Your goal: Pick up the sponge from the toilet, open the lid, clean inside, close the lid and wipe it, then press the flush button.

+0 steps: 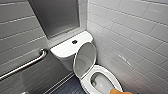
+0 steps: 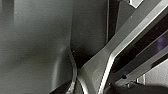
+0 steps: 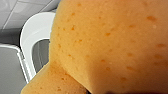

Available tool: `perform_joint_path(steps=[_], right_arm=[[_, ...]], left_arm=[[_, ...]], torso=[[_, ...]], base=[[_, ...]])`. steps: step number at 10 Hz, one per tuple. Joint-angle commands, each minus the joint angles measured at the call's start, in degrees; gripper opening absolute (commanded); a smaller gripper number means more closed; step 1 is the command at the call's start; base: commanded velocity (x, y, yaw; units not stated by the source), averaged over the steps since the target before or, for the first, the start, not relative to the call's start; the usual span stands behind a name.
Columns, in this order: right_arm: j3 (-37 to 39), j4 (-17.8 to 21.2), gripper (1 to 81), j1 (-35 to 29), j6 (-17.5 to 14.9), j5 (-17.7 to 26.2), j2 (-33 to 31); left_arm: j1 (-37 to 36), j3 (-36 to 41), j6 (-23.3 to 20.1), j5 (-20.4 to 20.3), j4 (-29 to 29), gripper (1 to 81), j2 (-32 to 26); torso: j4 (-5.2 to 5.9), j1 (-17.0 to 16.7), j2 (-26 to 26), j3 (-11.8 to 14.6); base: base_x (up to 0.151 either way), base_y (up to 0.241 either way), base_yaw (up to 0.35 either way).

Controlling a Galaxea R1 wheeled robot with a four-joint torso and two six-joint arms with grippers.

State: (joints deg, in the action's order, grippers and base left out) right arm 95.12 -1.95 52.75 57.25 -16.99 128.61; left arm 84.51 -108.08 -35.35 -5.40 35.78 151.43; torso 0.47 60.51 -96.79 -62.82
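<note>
The tiled wall on the right runs close along the toilet, leaving only a narrow strip beside the bowl. The other wall, with a dark panel set into it, stands behind the tank. On the bowl's left there is more room, where the dark floor lies open towards the wall that carries the grab bar.

The toilet's long axis runs on a slant in the head view, from the tank at the upper middle down to the bowl front at the lower right. The bowl is open.

The lid stands raised, with its long axis nearly upright. It leans back against the tank, and its inner face is turned towards the bowl front. Its lower edge meets the back of the bowl rim.

The sponge is at the front right of the bowl rim. The part that shows stretches sideways along the lower edge of the head view. In the right wrist view the sponge hangs close to the camera, with the bowl rim well behind it, so the right gripper is clamped on it. For the left gripper, I cannot tell whether it is apart or together.

The flush button sits in the middle of the tank top, just behind the lid's upper edge.
</note>
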Motion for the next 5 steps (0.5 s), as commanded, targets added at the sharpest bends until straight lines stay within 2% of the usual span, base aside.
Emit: perform_joint_path(steps=[1,3,5], right_arm=[[-4.0,-4.3,1.0,-2.0,-0.6,9.2,-3.2],[-6.5,-9.2,1.0,-1.9,-0.6,13.7,-3.8],[-9.1,-13.7,1.0,-5.4,-0.5,21.2,-4.3]], left_arm=[[1.1,2.0,-0.3,5.9,-0.4,81.1,-1.0],[1.1,2.2,-0.4,5.9,-1.2,81.1,-1.0],[1.1,2.2,-0.4,5.9,-1.4,81.1,-0.7]], torso=[[0.00,0.0,0.0,0.0],[0.00,0.0,0.0,0.0],[0.00,0.0,0.0,0.0]], base=[[0.000,0.000,0.000],[0.000,0.000,0.000],[0.000,0.000,0.000]])
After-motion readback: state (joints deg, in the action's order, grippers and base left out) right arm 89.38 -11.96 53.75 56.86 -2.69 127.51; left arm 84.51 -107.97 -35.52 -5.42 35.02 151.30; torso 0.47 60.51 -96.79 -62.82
